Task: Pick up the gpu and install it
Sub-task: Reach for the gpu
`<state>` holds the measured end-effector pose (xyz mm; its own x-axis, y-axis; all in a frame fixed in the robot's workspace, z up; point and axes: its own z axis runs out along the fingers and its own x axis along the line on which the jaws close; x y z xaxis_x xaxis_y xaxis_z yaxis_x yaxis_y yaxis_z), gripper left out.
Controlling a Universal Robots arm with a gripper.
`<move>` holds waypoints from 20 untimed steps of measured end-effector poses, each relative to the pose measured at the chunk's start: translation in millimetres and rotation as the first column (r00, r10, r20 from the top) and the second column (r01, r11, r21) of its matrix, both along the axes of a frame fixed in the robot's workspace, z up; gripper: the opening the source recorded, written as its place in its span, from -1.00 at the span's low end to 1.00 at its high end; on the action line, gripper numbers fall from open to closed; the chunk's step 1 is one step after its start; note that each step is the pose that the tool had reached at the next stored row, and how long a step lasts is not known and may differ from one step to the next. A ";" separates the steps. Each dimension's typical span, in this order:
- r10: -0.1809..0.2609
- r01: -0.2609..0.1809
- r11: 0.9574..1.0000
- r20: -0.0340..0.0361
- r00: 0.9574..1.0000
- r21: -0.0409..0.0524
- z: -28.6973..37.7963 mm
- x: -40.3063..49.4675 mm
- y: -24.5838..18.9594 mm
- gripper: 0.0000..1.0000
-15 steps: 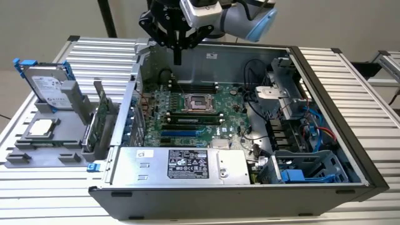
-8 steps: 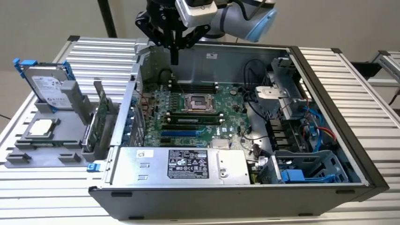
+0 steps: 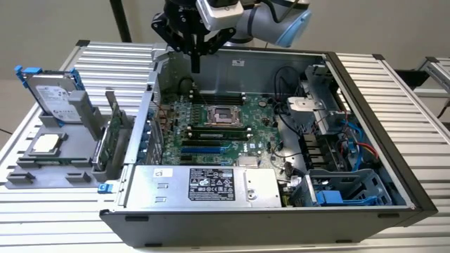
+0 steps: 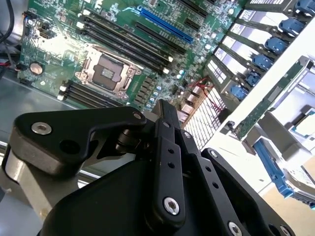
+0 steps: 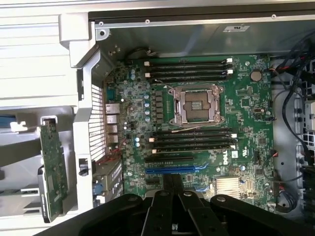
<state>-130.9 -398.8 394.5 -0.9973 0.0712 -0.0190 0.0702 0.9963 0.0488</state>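
Well, I am hanging my pincer (image 3: 195, 67) above the far part of the open case (image 3: 246, 227), toward the exterior view's left, with its fingers pressed together and gripping nothing. Beneath the tips the motherboard (image 3: 218, 132) is lying flat. Open room is showing above it, between the case's far wall and the power supply (image 3: 162, 184) running along the near edge. Cables and drive bays are crowding the exterior view's right side. A white label (image 3: 211, 184) is sitting on the power supply, its print too small to tell. The gpu (image 3: 113, 132) is standing on edge in a gray holder (image 3: 63, 158) outside the case, just beside its left wall. In the first wrist view it is showing a thin green board dotted with small parts.
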 end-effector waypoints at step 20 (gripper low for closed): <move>0.000 0.000 1.000 0.000 1.000 0.000 -0.1 -14.1 0.0 -1.00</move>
